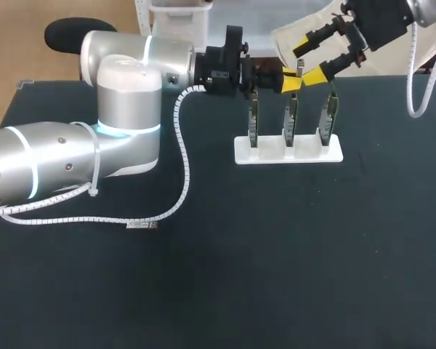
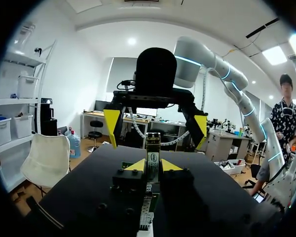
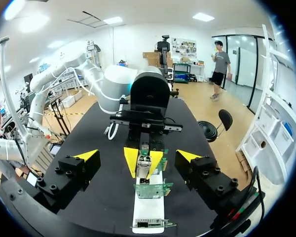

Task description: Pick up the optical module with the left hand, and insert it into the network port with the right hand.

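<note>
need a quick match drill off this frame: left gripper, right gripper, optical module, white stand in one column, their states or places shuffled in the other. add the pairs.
Things:
1. left gripper
2. right gripper
3. optical module
4. white stand

States or places:
A. fingers open, holding nothing
B. on the table, carrying three upright circuit boards
C. shut on the module
D. clamped between two yellow fingertips

Pairs: 1-C, 2-A, 3-D, 4-B.
</note>
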`<state>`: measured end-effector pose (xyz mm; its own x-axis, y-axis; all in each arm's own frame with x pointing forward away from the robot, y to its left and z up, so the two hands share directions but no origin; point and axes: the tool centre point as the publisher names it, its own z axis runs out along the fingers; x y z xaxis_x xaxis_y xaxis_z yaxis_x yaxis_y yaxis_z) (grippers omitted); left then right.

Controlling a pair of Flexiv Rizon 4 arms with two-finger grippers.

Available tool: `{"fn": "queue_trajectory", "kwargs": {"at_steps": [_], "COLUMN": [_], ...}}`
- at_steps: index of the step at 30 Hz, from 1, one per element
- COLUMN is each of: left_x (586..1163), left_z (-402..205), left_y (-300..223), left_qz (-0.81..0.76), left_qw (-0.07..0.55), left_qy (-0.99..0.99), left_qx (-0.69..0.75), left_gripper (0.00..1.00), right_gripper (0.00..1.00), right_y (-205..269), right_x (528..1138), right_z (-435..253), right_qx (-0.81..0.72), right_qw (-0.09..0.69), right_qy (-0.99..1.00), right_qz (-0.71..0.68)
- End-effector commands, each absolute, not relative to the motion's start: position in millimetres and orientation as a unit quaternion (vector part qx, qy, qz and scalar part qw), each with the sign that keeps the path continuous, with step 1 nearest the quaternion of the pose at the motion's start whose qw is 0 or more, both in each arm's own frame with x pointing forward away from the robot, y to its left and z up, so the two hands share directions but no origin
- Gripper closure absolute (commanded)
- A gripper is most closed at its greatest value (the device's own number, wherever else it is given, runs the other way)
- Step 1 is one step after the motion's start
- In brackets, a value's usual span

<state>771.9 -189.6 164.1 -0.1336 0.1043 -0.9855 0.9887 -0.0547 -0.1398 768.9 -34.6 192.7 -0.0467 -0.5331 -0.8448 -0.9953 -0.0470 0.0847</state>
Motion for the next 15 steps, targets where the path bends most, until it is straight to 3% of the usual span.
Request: {"fn": "queue_trajectory", "kwargs": {"at_steps": [1,12,13,14,15], "left_x": [774.4,774.4,774.4,774.4,774.4], "left_z": [163.7,163.7,163.7,163.7,163.7], "left_y": [-190.5,-190.5,-190.5,-190.5,-190.5], "left_qz": [-0.523,-0.523,-0.523,-0.523,-0.523], "left_qw": [0.421,0.421,0.421,0.421,0.421], "left_qy": [0.541,0.541,0.541,0.541,0.541], "left_qx": [0.506,0.506,0.506,0.506,0.506], "left_gripper": [1.00,1.00,1.00,1.00,1.00], "right_gripper": [0.00,0.00,0.04,0.25,0.56], "right_y": [-33.0,-32.5,-32.6,-32.6,-32.6], "right_x": [764.1,764.7,765.0,765.2,765.5], "right_z": [191.7,191.9,191.9,191.9,191.9], "right_qx": [-0.617,-0.616,-0.616,-0.616,-0.617], "right_qw": [0.311,0.314,0.314,0.314,0.314], "right_qy": [0.620,0.621,0.621,0.622,0.621], "right_qz": [0.372,0.368,0.368,0.368,0.367]}}
